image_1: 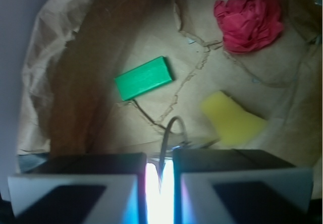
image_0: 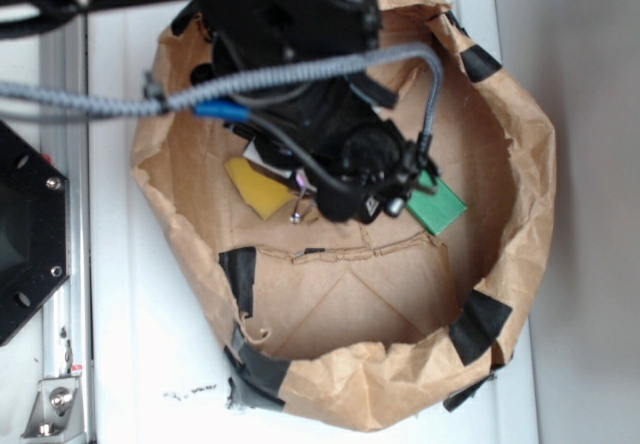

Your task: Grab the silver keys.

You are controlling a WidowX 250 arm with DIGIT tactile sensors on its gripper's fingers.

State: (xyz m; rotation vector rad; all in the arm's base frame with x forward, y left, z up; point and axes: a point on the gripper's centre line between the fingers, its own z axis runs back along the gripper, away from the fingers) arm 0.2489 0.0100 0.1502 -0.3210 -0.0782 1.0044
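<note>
The silver keys (image_0: 299, 202) hang just below the black gripper (image_0: 345, 189) in the exterior view, a small shiny cluster dangling over the floor of the brown paper bag (image_0: 520, 164), beside the yellow sponge (image_0: 258, 186); in the wrist view only a thin wire ring (image_1: 173, 133) shows, rising in a loop from the narrow gap between the two fingers (image_1: 91, 178), with a bright glare filling that gap so the keys themselves cannot be made out there; the jaws stand nearly pressed together, pinching the bunch at the ring; the yellow sponge lies on the bag floor just to the right of the ring in the wrist view, a wedge-like piece with a ragged edge; a green block (image_1: 144, 77) lies flat and apart from it, farther out on the creased paper; a crumpled red cloth (image_1: 248, 21) sits well apart, toward the far wall of the bag; the bag's rim is rolled down and patched with strips of black tape (image_0: 480, 322); it rests on a white table (image_0: 130, 294), with a grey braided cable (image_0: 90, 96) running across to the arm.
</note>
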